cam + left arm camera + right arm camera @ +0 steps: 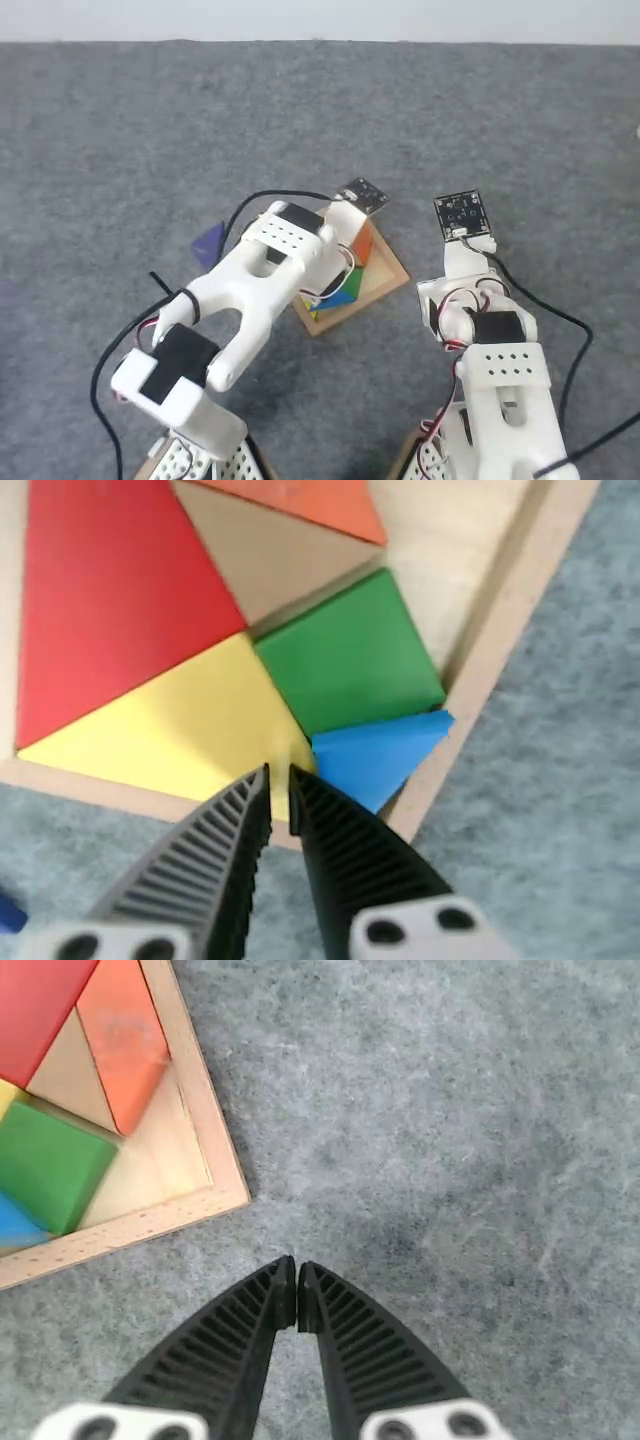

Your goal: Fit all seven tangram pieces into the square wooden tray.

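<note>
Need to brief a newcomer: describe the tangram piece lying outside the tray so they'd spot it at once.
Start at the square wooden tray on the grey carpet, partly under the left arm. Across that arm from the tray, a flat bluish-purple piece lies on the carpet. Unlike the other coloured pieces, it sits outside the tray, alone.

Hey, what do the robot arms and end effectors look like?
The left arm and right arm are white plastic with black motors, rows of small holes and black cables. The left end effector and right end effector have black ribbed fingers.
</note>
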`<control>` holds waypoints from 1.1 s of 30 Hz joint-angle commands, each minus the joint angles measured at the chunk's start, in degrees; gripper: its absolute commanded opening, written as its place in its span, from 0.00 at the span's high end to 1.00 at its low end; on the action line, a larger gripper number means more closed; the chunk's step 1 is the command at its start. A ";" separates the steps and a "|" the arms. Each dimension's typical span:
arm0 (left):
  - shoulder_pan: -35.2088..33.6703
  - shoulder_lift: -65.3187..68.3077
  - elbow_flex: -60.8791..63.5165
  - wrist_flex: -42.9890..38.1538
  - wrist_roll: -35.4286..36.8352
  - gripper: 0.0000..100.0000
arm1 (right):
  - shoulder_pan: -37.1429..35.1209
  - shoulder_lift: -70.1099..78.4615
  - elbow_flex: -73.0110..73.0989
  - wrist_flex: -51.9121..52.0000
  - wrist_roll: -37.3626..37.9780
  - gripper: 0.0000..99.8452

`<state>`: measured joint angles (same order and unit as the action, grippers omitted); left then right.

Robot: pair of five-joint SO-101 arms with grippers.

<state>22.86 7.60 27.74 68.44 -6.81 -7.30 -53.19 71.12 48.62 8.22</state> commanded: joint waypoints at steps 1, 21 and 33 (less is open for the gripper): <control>0.53 -0.88 -1.80 1.32 0.88 0.96 | 0.48 -1.36 -0.44 -0.13 0.53 0.99; 0.70 -0.18 -5.67 8.00 0.62 0.96 | 0.31 -1.36 -0.44 -0.22 0.35 0.99; 2.73 -0.18 -5.58 7.47 0.62 0.96 | 0.31 -1.36 -0.35 -0.22 0.35 0.99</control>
<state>24.00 7.78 23.87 76.62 -6.29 -7.30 -53.19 71.12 48.62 8.22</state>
